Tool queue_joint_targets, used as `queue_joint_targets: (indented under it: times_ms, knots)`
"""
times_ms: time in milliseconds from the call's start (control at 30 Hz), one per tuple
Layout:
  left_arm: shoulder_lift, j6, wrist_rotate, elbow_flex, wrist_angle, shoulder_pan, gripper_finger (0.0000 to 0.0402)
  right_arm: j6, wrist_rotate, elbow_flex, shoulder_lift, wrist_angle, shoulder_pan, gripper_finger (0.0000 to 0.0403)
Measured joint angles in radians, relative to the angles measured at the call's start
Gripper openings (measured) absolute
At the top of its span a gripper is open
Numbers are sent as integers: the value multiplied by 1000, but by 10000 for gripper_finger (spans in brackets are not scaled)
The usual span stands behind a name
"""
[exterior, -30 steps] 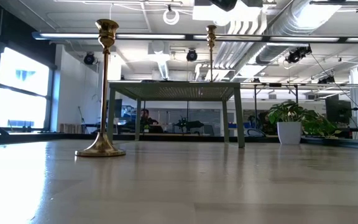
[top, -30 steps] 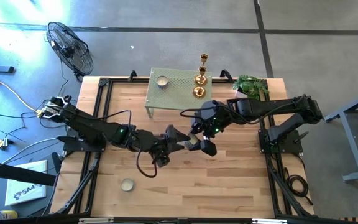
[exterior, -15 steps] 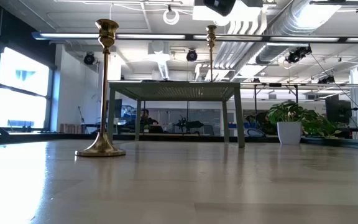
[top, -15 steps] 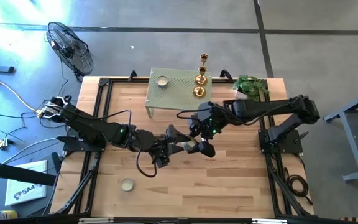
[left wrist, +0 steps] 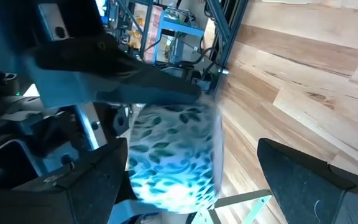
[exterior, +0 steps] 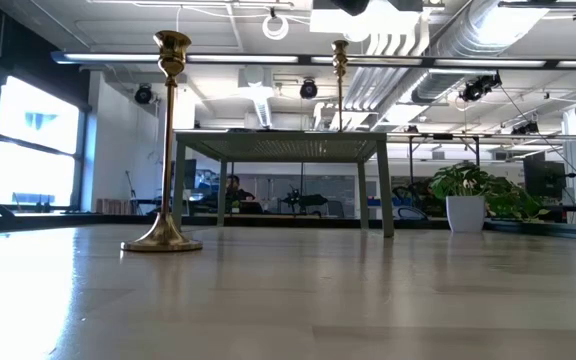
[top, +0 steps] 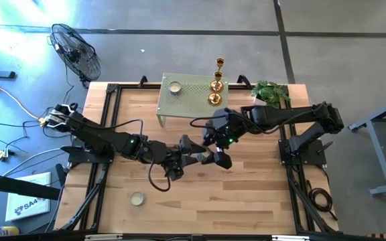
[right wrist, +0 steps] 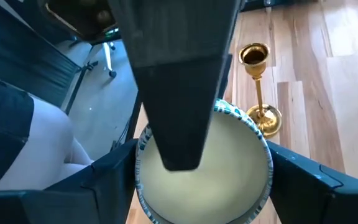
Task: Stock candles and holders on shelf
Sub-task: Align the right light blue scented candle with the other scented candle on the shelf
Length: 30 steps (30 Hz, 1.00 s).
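Here a candle (right wrist: 204,165) with a leaf-patterned side (left wrist: 176,155) is held in mid-air above the middle of the wooden table (top: 260,194), where the two grippers meet. The right gripper (top: 218,155) is closed on it: its two fingers hold the candle's wall from opposite sides. The left gripper (top: 191,155) stands just beside it with its fingers (left wrist: 309,180) spread to either side of the candle; whether they touch it cannot be told. A second candle (top: 175,87) sits on the left part of the green shelf (top: 193,100) at the table's far edge, and a third candle (top: 137,199) lies on the table near the front left. Two tall gold holders (top: 214,92) stand on the shelf's right part, one behind the other. Another tall holder (exterior: 166,140) stands upright on the tabletop, in front of the shelf. A potted plant (top: 271,92) stands at the far right corner.
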Motion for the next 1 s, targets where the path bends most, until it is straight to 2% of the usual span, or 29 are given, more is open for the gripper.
queue_joint_targets:
  times_ms: [633,1000]
  knots:
    - [0,25,-2,0,17,0,356,37,-7,0,1,0,0,289]
    - [12,17,50,3,66,21,356,28,-32,0,1,0,0,289]
